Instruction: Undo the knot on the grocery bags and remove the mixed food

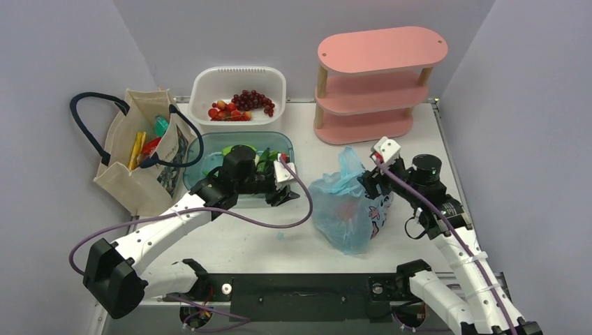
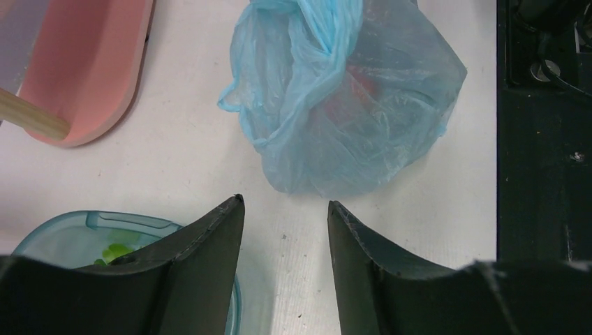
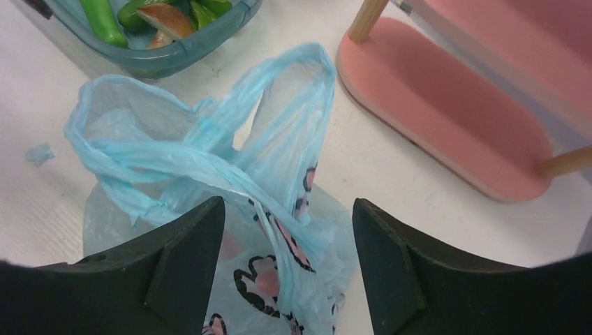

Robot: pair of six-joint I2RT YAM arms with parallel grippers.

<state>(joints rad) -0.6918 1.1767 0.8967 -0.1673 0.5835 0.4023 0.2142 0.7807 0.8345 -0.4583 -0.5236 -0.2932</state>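
White table (image 1: 244,244) is carrying everything. Pink 3-tier shelf (image 1: 377,84) is standing at far R. Beige canvas tote (image 1: 119,178) w/ navy handles is sitting at far L, mouth open, w/ yellow, red & teal snack packets (image 1: 143,145) sticking up inside. White slotted basket (image 1: 237,72) is sitting at the back, holding dark grapes (image 1: 253,100) & small red fruit. Teal tub (image 1: 230,136) is lying just in front of it w/ green veg (image 3: 105,21) inside; L arm is reaching over it.

Light blue plastic bag (image 1: 345,216) is slumping centre-R, btwn the two arms, pinkish print facing the R side.

L gripper (image 2: 285,202) is hovering by tub's R rim, pointing at bag but apart from it. Its jaws are standing parted w/ nothing btwn them. R gripper (image 3: 286,202) is hanging right over bag's top. Its jaws are spread wide, w/ loose handle plastic running btwn them, not pinched.

Knot (image 2: 334,49) is showing as a twisted, bunched strip at bag's top, w/ one handle loop standing beside it; can't tell if it's tied. Something red (image 2: 359,80) is showing through bag's wall. Tiny blue scrap (image 1: 279,236) is lying on table L of bag.
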